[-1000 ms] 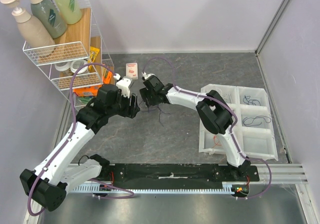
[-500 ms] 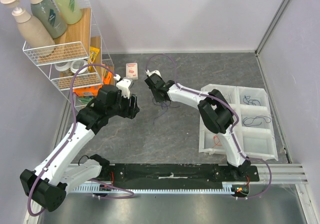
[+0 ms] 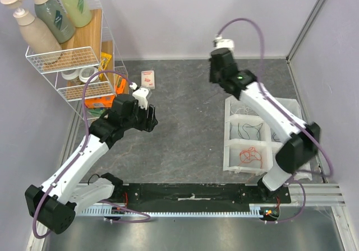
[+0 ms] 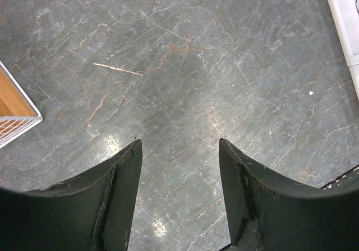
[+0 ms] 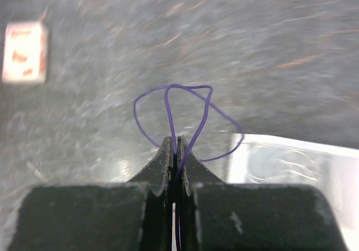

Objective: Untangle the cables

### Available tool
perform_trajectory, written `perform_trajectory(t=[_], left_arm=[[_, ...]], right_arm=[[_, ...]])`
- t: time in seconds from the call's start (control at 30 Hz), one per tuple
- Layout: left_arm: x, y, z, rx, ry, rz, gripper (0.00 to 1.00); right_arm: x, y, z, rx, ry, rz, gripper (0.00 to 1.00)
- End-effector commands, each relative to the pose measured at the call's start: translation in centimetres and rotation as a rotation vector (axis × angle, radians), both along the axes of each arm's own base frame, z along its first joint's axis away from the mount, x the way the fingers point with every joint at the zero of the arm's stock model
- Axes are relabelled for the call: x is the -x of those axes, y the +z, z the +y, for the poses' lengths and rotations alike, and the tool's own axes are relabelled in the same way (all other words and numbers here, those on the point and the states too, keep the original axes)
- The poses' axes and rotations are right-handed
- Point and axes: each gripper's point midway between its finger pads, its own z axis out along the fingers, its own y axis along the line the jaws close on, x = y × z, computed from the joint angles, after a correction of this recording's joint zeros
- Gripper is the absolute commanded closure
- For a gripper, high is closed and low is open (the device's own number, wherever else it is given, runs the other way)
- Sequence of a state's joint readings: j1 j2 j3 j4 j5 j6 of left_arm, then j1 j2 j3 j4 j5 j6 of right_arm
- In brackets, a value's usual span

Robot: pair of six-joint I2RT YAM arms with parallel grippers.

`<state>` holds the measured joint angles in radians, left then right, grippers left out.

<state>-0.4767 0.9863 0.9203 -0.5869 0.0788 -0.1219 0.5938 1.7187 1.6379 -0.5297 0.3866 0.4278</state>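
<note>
- Right wrist view: right gripper (image 5: 174, 142) pinches the purple cable (image 5: 188, 87) aloft, probably to carry it to the white tray (image 3: 226, 144).
- Left gripper (image 4: 179, 143) hangs spread over the table (image 4: 185, 66), holding nothing.

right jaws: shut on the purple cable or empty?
Shut on it. On the right gripper the jaws meet with the purple cable pinched between them, looping past the tips.

- The left arm (image 3: 77, 164) and the right arm (image 3: 274, 108) are built of white link shells joined by black joint housings.
- A purple lead (image 3: 244, 19) is looped along each arm.
- A small green light (image 3: 241, 77) is shown on the right arm.
- The jaws are formed as matte black, scuffed wedges.
- Both bases are bolted to a black plate (image 3: 190, 194).
</note>
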Motion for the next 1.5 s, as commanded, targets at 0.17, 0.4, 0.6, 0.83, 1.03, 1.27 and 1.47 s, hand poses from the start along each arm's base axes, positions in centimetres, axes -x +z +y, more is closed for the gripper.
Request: perform_trajectory(t=[0.17, 0.4, 0.6, 0.83, 1.03, 1.27, 1.47], left_arm=[[-1.4, -0.6, -0.3, -0.010, -0.009, -0.027, 0.37], [-1.3, -1.3, -0.8, -0.018, -0.031, -0.005, 0.38], [-1.0, -1.4, -1.0, -0.034, -0.053, -0.008, 0.37], [-1.0, -1.1, -0.4, -0.044, -0.038, -0.027, 0.38], [-1.2, -0.9, 0.1, -0.066, -0.028, -0.044, 0.37], [-1.2, -1.4, 0.0, -0.066, -0.035, -0.033, 0.38], [-1.2, -1.6, -0.1, -0.062, -0.035, -0.025, 0.38]], right_arm=[[10.5, 7.6, -21.4, 0.208, -0.581, -0.130, 1.00], [15.7, 2.9, -32.9, 0.235, -0.888, 0.048, 1.00], [12.8, -3.1, -34.3, 0.061, -0.856, 0.158, 1.00], [11.7, -7.9, -34.9, 0.019, -0.838, 0.259, 1.00], [14.5, -11.9, -34.8, -0.019, -0.868, 0.353, 1.00], [18.5, -14.2, -35.8, 0.006, -0.984, 0.421, 1.00], [18.4, -15.5, -36.2, 0.009, -1.035, 0.453, 1.00]])
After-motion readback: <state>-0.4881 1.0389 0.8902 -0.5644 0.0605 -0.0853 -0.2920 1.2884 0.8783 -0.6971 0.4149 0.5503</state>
